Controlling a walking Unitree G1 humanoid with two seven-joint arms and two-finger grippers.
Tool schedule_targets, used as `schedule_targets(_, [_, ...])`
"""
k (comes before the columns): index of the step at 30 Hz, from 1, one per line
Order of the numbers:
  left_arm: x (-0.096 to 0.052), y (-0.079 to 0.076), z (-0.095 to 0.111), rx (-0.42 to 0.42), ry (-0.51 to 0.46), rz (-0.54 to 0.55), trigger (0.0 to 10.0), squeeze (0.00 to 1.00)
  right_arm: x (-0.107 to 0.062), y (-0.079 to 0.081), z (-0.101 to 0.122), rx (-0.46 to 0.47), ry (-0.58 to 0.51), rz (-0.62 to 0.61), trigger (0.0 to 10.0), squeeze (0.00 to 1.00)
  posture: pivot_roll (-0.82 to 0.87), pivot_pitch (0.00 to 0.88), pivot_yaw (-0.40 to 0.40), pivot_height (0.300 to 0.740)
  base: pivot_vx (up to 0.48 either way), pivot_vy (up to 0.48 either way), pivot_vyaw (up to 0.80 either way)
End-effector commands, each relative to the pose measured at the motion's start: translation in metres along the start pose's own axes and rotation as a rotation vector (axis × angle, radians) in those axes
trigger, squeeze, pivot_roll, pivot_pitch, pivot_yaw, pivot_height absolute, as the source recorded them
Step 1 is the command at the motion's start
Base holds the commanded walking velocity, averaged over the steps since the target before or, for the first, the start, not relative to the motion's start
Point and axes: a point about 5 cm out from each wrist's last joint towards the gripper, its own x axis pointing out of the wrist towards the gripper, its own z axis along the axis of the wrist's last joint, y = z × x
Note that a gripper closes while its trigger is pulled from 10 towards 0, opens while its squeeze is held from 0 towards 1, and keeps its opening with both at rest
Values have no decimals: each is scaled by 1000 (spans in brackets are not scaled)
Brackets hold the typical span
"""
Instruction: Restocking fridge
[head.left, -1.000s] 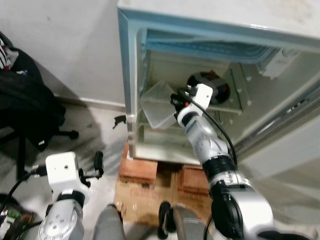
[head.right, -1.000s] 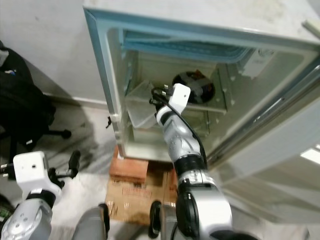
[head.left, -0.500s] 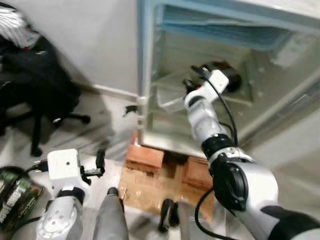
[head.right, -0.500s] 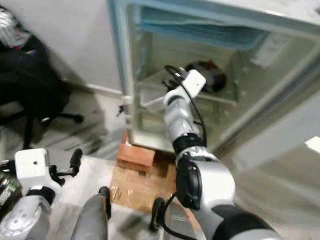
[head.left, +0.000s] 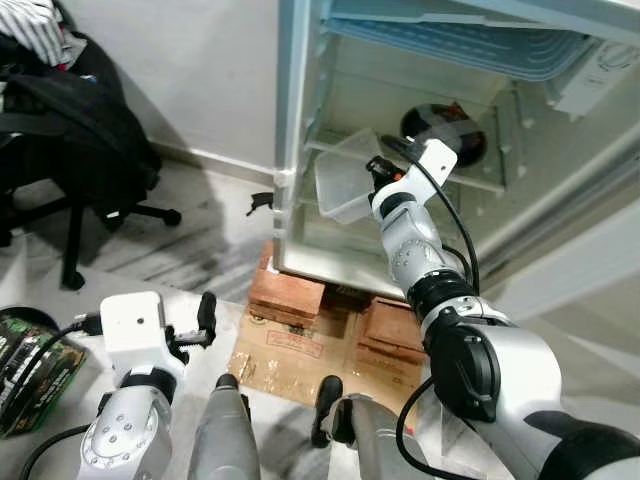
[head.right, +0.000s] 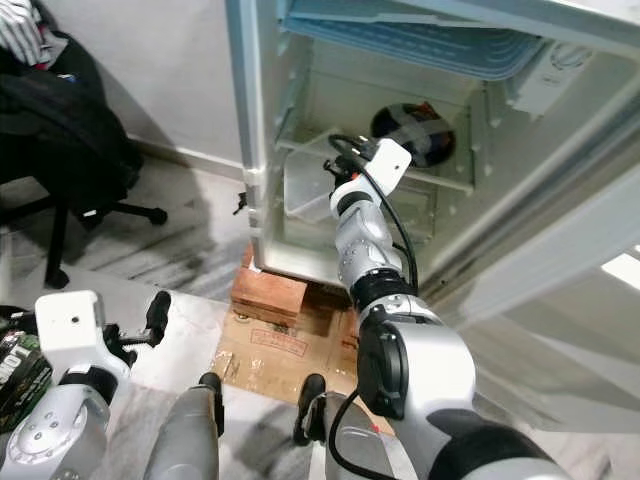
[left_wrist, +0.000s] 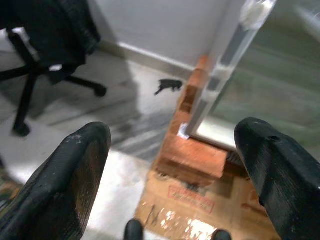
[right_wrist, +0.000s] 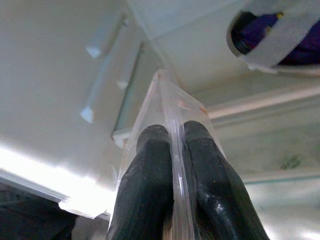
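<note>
The fridge (head.left: 289, 120) stands open before me. My right gripper (head.left: 374, 177) reaches inside at shelf height and is shut on the rim of a clear plastic container (head.left: 340, 188), which sits tilted at the left of the shelf. In the right wrist view both fingers (right_wrist: 150, 175) pinch the container's thin wall (right_wrist: 167, 107). A dark round item with grey tape (head.left: 444, 130) rests on the shelf further right. My left gripper (head.left: 205, 318) hangs low over the floor, open and holding nothing (left_wrist: 172, 165).
Red bricks (head.left: 290, 295) prop the fridge up, with flattened cardboard (head.left: 300, 355) in front. A black office chair (head.left: 85, 150) piled with clothes stands at the left. A green package (head.left: 25, 372) lies on the floor. The fridge door (head.left: 590, 260) swings out at right.
The head camera has shifted, so the fridge sits differently in the picture. My right gripper keeps its hold on the clear container. The left arm still hangs low.
</note>
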Motion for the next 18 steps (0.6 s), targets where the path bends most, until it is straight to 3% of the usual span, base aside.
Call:
schedule_targets(1, [2,0,-7,-6,21,-1,10000,0,-2,-3,2,4,-31,42,10000,0,296,211,-90,740,0,0,0])
schedule_targets(5, [10,-3,-7,-18,-3,-15,10000,0,-5,-9,5,-18,-46,64,10000,0,259,166,-97,740,0,0,0])
schedule_targets(13, [25,-4,-6,-28,-41,-37,10000,0,-22,-14,2,-149,-83,177,10000,0,184,115,-88,740,0,0,0])
schedule_targets(18, [37,-13,-4,-40,-69,-68,10000,0,-34,-18,4,-165,-105,174,10000,0,168,86,-91,740,267,0,0])
